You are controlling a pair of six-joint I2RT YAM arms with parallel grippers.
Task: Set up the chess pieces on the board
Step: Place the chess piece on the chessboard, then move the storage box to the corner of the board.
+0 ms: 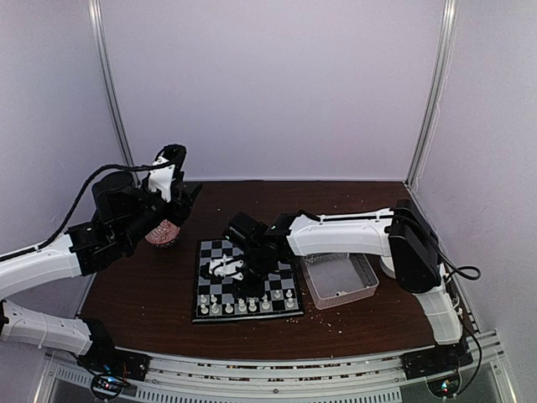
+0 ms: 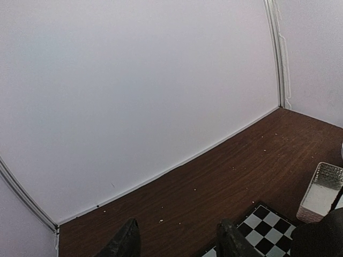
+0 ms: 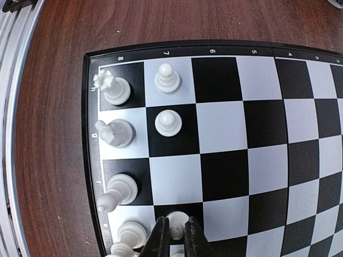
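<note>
White plastic pawn (image 3: 177,216) pinched tight by right gripper (image 3: 177,229), sat on black second-row square of flat black-and-white checked chessboard (image 3: 225,134). Other tiny white plastic chess pieces (image 3: 168,122) lined along board's near edge. Left gripper (image 2: 178,242) held up off board, fingers spread, nothing gripped.
</note>
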